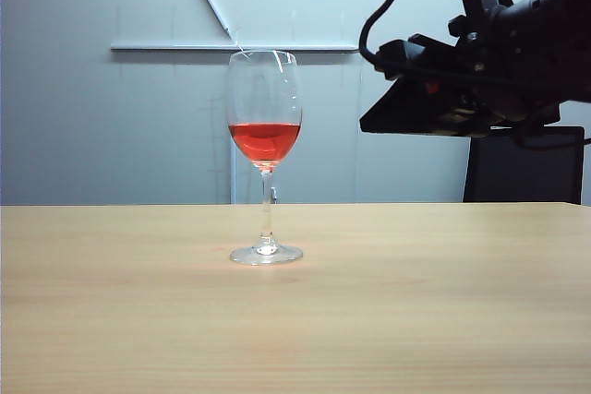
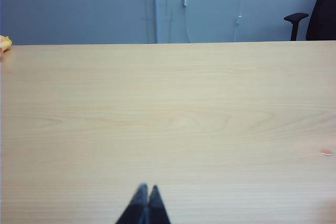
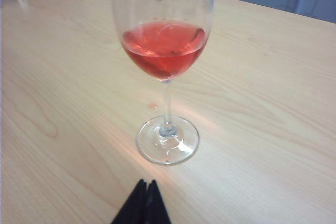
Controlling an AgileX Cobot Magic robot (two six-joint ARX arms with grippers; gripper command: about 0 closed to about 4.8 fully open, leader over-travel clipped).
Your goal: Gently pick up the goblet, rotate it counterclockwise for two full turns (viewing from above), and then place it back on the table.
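Honestly, the worry is the tall goblet [image 1: 265, 159]: its weight sits high in the red liquid, on a thin stem and a small round foot. My right gripper [image 3: 145, 195] has both fingers pressed together on nothing, and it hangs raised above the table [image 1: 443, 320], off to the glass's right in the exterior view. If I come in with the jaws still closed, I would nudge the stem or bowl instead of straddling it, and the glass would likely tip and spill. A hard squeeze on that stem could crack it; a hurried spin could slosh the drink.

My left gripper [image 2: 145, 203] is likewise pinched closed and empty, low over bare wood with the goblet nowhere in its wrist view.

The goblet stands upright near the middle of the table, foot flat, touching nothing else. Its tulip bowl is clear with liquid filling the lower part; I think there are droplets on the upper wall, though it's hard to tell them from glare.
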